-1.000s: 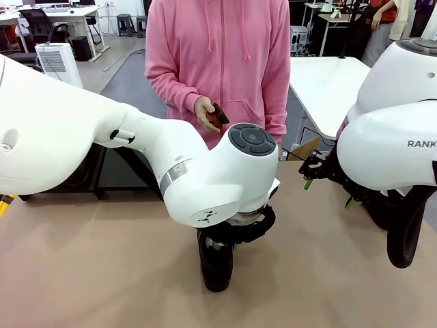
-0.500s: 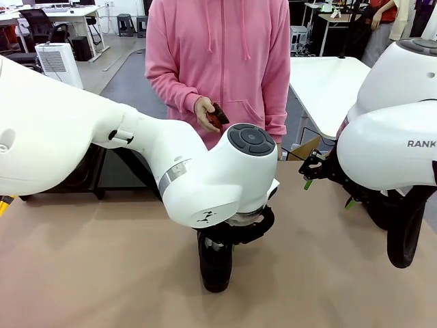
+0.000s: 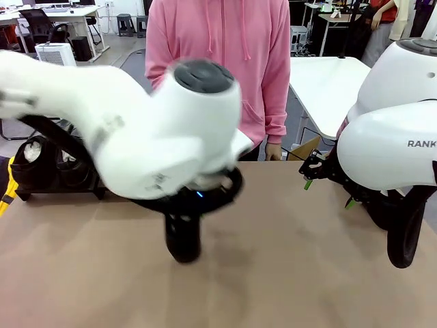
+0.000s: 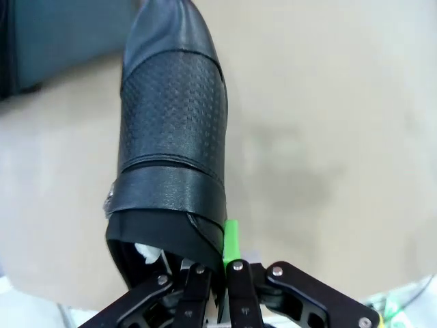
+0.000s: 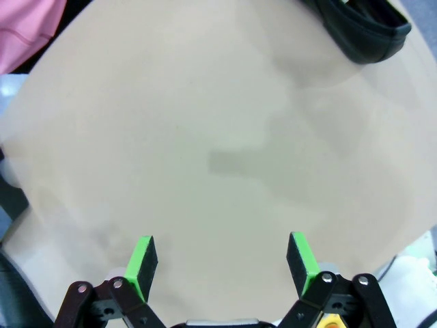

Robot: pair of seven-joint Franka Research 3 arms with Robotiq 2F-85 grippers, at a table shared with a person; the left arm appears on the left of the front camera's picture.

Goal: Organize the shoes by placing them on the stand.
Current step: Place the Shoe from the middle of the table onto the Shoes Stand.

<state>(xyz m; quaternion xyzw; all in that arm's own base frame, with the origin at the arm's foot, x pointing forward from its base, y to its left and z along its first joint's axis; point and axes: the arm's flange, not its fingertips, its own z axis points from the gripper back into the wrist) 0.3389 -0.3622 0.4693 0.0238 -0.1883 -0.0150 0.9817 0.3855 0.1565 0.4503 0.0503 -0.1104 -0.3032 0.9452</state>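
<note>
Left end effector point(image 4: 222, 240) is clamped on a shoe's point(image 4: 174, 137) heel rim, so the shoe hangs toe-down over the table point(image 3: 293, 273), ready for carrying. Right end effector point(image 5: 222, 256) gapes, idle. Farther left, the stand point(image 3: 58, 192) already holds shoes point(image 3: 37, 160).

1. Left arm point(image 3: 136, 137) has swung toward picture left and is motion-blurred.
2. Shoe point(image 3: 183, 239) has gone left with it.
3. Stand point(image 3: 61, 191) at far left, hidden before, is now uncovered.
</note>
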